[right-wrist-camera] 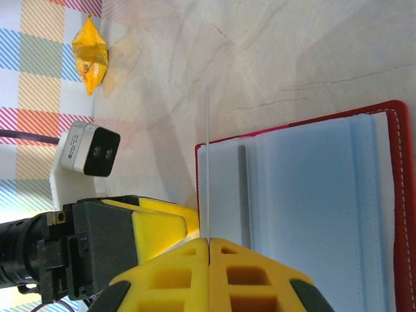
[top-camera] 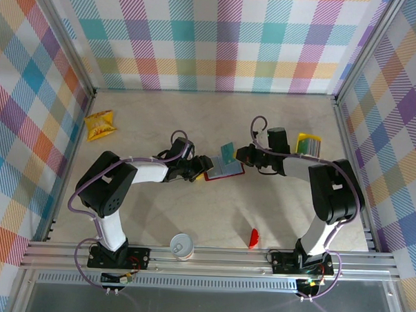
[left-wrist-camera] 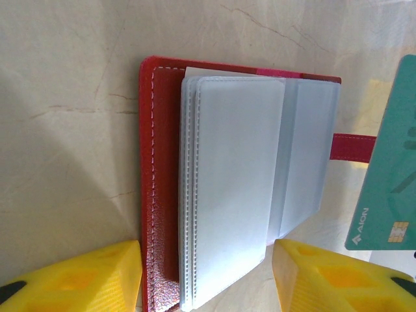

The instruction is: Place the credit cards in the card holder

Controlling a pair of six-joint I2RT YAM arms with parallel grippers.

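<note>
Two robot arms meet over an open card holder (left-wrist-camera: 169, 195), red outside with pale grey-blue plastic sleeves inside. The right gripper (right-wrist-camera: 209, 246) has its yellow fingers pressed together on a teal card (left-wrist-camera: 383, 162). From that gripper's own camera the card is edge-on, a thin pale line rising straight out from the fingertips. It stands along the holder's end, the end with the clasp tab (left-wrist-camera: 354, 147). The left gripper (left-wrist-camera: 205, 286) has its fingers spread, one to each side of the holder's near end, with the sleeves lying between them.

The step in hand looks like feeding this card into a sleeve. To do it well, the right gripper should probably tip the card flatter until its leading edge meets a sleeve mouth. It should then slide the card along the pocket's own line rather than pushing down. The pinch should stay at the card's rear edge, and the left gripper should keep the holder from sliding away.

Several things are unclear:
- The sleeve openings are hard to make out.
- It is not clear whether the left fingers squeeze the holder or merely flank it.
- The holder's near end is cut off between those fingers.
- Much of the card's face runs out of frame.
- A yellow box of green and grey cards (top-camera: 309, 143) lies behind the right gripper, beside its wrist, and their number cannot be counted.
</note>
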